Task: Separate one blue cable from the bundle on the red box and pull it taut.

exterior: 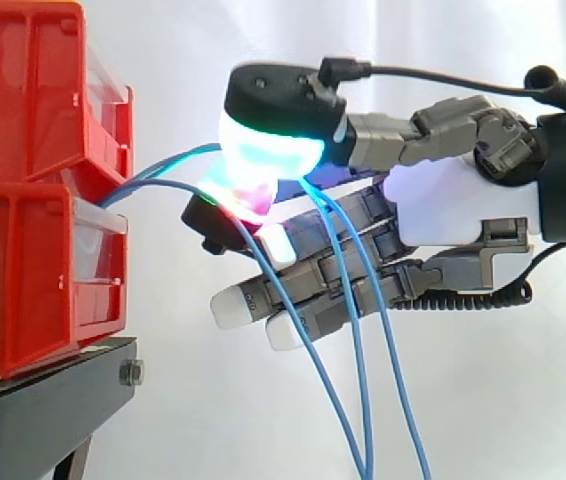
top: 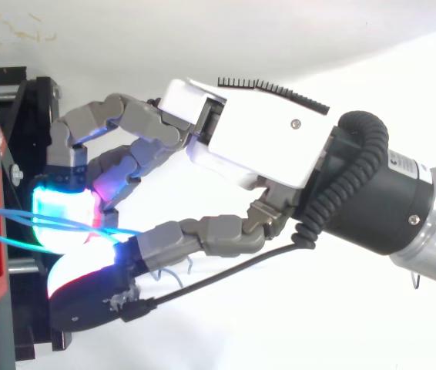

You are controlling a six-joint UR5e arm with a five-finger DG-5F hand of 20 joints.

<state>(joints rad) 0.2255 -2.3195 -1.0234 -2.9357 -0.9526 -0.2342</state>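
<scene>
Blue cables point(exterior: 355, 330) sat pinched between the thumb and a curled finger of the hand point(exterior: 453, 205). Its pads point(exterior: 268, 150) glowed cyan, green and red at the contact, and the other fingers lay fairly straight below. Number of strands inside the pinch: could not tell. From the pinch, two strands ran left in shallow curves to the front of two stacked red bins point(exterior: 23, 270), where upper met lower. Three strands hung down past the lower fingers. Bins stood on a black stand point(exterior: 43, 410), before a white curtain point(exterior: 183, 40).
</scene>
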